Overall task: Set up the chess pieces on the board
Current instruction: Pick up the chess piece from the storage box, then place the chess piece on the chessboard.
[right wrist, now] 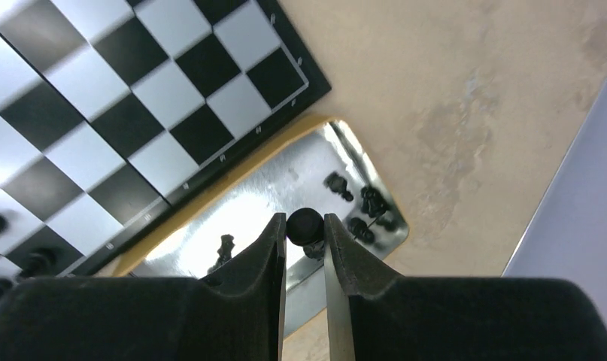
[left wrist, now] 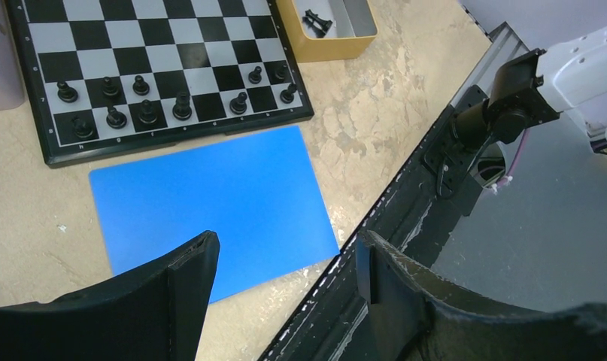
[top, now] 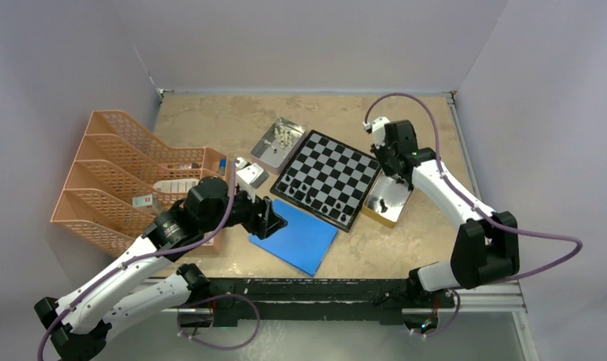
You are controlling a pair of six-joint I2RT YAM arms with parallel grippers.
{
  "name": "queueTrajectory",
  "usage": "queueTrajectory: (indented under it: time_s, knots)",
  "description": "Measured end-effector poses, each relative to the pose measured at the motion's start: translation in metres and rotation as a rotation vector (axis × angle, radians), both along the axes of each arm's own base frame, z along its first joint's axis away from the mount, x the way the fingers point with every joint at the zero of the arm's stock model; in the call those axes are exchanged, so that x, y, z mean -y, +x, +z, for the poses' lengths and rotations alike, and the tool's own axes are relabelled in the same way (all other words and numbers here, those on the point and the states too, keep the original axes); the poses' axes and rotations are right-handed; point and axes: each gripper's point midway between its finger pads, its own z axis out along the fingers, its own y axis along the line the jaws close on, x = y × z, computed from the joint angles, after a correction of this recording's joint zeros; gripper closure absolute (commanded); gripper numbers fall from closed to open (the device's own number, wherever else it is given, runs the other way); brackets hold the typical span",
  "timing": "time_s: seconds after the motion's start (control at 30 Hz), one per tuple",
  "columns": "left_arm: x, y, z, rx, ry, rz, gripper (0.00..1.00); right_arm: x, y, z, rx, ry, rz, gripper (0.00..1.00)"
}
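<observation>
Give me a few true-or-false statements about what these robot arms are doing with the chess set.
1. The right pincer grips a black piece over the gold tray. True.
2. The left pincer holds a pale piece. False: it is open and empty.
3. Black pieces stand on the board. True.
4. The blue sheet covers part of the board. False: it lies beside it.

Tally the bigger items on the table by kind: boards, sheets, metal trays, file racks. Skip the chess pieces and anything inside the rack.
Chessboard: 1
Blue sheet: 1
Metal trays: 2, a silver tray and a gold-sided tray
Peach file rack: 1
Total: 5
</observation>
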Motion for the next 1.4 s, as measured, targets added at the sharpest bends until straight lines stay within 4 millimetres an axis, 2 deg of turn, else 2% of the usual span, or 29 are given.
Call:
queueTrajectory:
  time_s: [0.2, 0.33, 0.57, 0.7, 0.77, 0.87, 0.97, 1.07, 1.27, 1.4]
  knots:
    - [-0.003, 0.007, 0.001, -0.007, -0.006, 0.059, 0.34, -0.018, 0.02, 0.052, 0.164, 0.153, -0.036, 0.86]
    - [-0.002, 0.016, 0.009, 0.013, -0.04, 0.103, 0.34, -0.049, 0.03, 0.086, 0.258, 0.326, -0.017, 0.87]
    - [0.009, 0.038, 0.042, 0.092, -0.162, 0.165, 0.39, -0.097, 0.031, 0.138, 0.348, 0.667, -0.011, 0.9]
    - [0.023, 0.056, 0.047, 0.116, -0.191, 0.19, 0.42, -0.125, 0.027, 0.168, 0.331, 0.937, -0.035, 0.94]
    - [0.033, 0.069, 0.043, 0.121, -0.188, 0.197, 0.44, -0.14, 0.021, 0.172, 0.272, 1.068, -0.03, 0.94]
    - [0.047, 0.087, 0.032, 0.123, -0.165, 0.209, 0.47, -0.16, 0.007, 0.167, 0.156, 1.266, -0.047, 0.93]
    - [0.058, 0.103, 0.032, 0.164, -0.155, 0.208, 0.48, -0.171, -0.014, 0.146, -0.003, 1.435, -0.118, 0.91]
    - [0.068, 0.114, 0.041, 0.252, -0.168, 0.184, 0.5, -0.174, -0.028, 0.132, -0.126, 1.553, -0.213, 0.93]
    - [0.086, 0.123, 0.064, 0.466, -0.188, 0.077, 0.52, -0.171, -0.053, 0.146, -0.247, 1.802, -0.298, 0.91]
    - [0.095, 0.123, 0.073, 0.579, -0.182, 0.004, 0.53, -0.17, -0.059, 0.15, -0.3, 1.879, -0.327, 0.91]
